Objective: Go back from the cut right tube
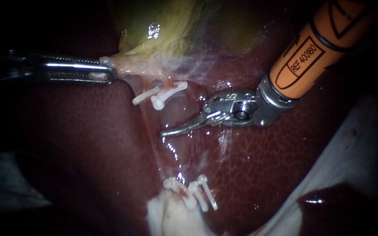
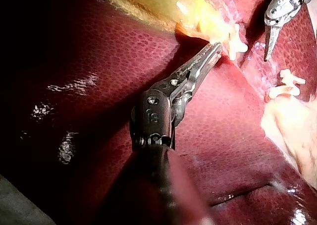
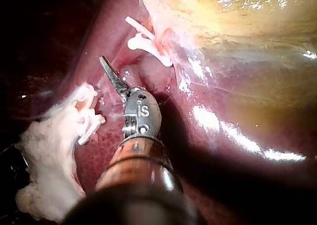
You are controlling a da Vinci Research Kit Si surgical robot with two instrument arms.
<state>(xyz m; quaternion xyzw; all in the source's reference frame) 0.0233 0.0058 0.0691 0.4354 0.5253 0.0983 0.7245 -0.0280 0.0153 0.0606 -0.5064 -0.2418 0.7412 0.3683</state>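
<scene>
White clips (image 1: 160, 94) lie near the right instrument's (image 1: 171, 130) closed, empty jaws and could be snagged by a sideways withdrawal. The gallbladder (image 1: 162, 26) is gripped by the left instrument (image 1: 108, 72).

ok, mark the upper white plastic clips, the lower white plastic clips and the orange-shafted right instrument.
Upper white plastic clips (image 1: 171, 91): endoscope view, clip body below the yellow-green gallbladder (image 1: 154, 26).
Lower white plastic clips (image 1: 207, 192): endoscope view, middle of one clip.
Orange-shafted right instrument (image 1: 166, 132): endoscope view, its metal tip.
</scene>
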